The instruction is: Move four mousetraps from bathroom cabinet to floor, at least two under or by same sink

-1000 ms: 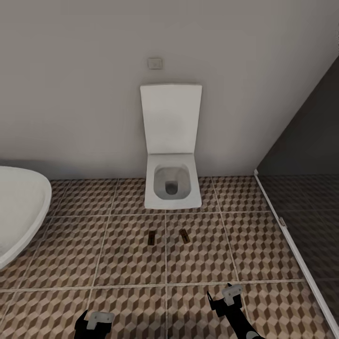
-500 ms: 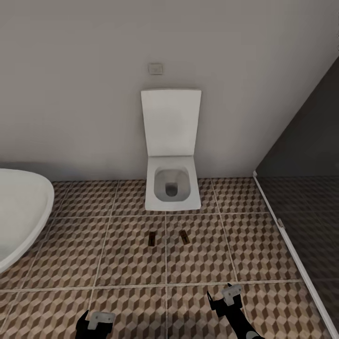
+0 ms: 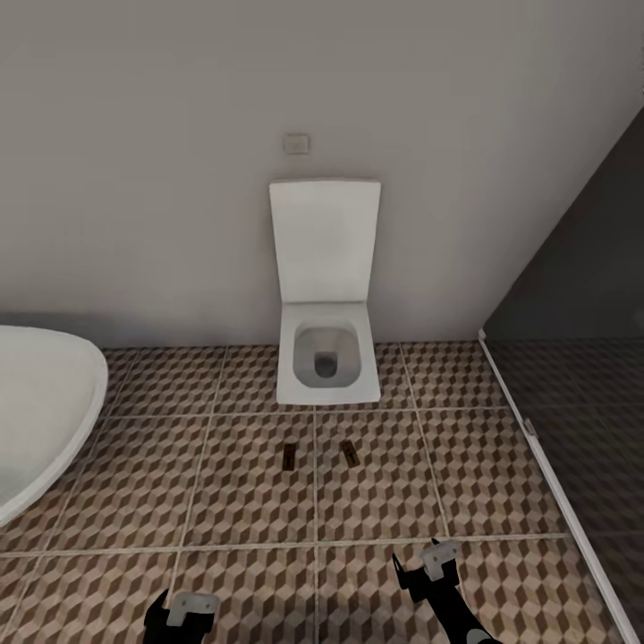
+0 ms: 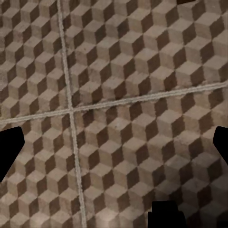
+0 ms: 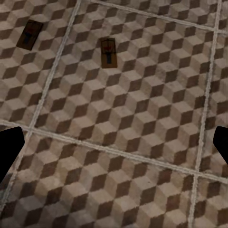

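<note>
Two mousetraps lie on the bathroom floor (image 3: 224, 501), just in front of the toilet (image 3: 326, 358). The left mousetrap (image 3: 289, 456) runs near-to-far; the right mousetrap (image 3: 350, 452) is canted, its far end swung left. Both sit ahead of the grippers, well apart from them. The right gripper (image 3: 427, 563) is nearer, especially to the right trap. The left gripper (image 3: 183, 613) hangs low at left. Both grippers' jaws stand spread and empty.
</note>
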Motion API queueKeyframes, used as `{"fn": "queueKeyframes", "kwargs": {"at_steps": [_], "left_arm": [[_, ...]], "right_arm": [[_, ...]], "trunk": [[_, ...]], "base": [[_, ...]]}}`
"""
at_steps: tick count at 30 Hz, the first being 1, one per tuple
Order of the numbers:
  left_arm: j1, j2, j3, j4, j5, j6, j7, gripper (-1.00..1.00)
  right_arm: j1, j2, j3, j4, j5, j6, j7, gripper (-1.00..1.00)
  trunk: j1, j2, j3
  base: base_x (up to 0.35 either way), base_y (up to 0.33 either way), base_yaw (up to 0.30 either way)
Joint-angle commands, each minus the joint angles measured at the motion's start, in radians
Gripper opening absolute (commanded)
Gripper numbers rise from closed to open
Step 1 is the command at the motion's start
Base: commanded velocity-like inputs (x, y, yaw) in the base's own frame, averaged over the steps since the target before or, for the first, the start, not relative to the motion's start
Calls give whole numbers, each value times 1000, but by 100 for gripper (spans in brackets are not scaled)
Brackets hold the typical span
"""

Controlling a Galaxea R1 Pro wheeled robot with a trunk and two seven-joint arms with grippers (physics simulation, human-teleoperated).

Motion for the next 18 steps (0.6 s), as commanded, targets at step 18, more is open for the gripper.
{"fn": "queueKeyframes", "kwargs": {"at_steps": [18], "left_arm": [[-1, -2, -9, 3, 4, -4, 4, 100]], "right_arm": [[0, -2, 8, 0, -6, -2, -3, 100]], "trunk": [[-69, 126, 84]], "base": [[0, 0, 0]]}}
